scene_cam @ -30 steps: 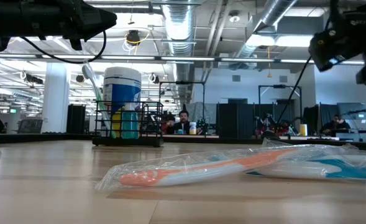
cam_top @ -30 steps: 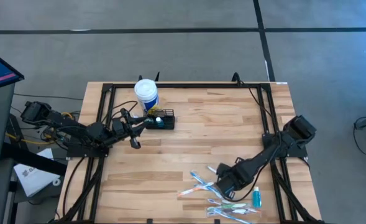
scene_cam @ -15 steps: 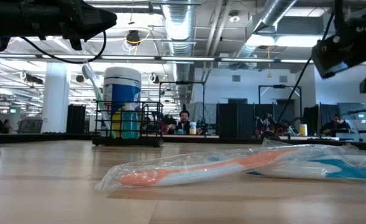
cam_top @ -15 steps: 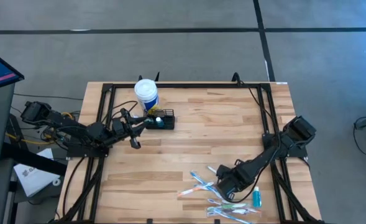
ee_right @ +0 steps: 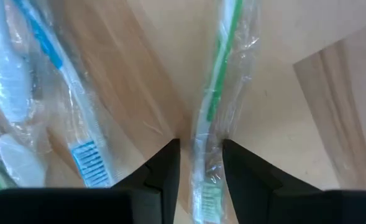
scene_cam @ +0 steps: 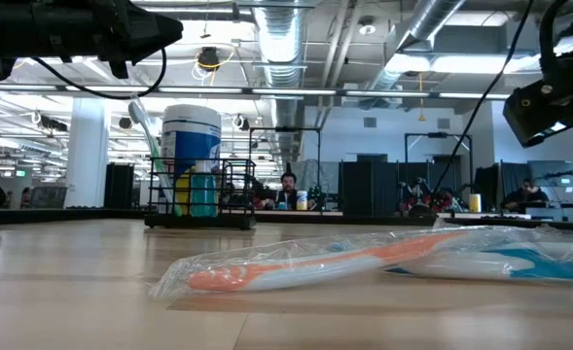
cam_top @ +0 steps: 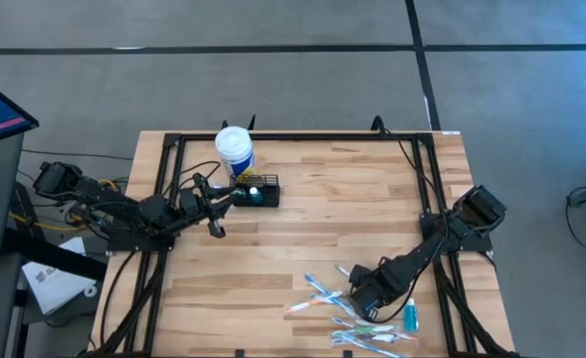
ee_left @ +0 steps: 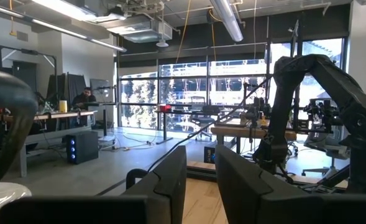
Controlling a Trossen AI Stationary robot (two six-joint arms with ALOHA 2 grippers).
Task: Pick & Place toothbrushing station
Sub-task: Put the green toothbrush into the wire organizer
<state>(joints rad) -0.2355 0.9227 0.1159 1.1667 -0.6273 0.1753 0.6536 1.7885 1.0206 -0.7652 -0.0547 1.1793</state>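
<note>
Crowding the slightly parted right claw (ee_right: 200, 163), wrapped toothbrushes (ee_right: 215, 118) litter the table (cam_top: 312, 224).

I work in a large open robotics lab or industrial workshop. Exposed silver ventilation ducts (scene_cam: 284, 44) and long strip lights run under the high ceiling above me. My pale butcher-block wooden surface (cam_top: 352, 214) stands in a black metal frame on a grey concrete floor (cam_top: 273, 70). Beyond it, people sit at distant workbenches (scene_cam: 288, 190), tall windows (ee_left: 189, 93) line one wall, and another dark robot arm (ee_left: 319, 106) stands nearby.
</note>
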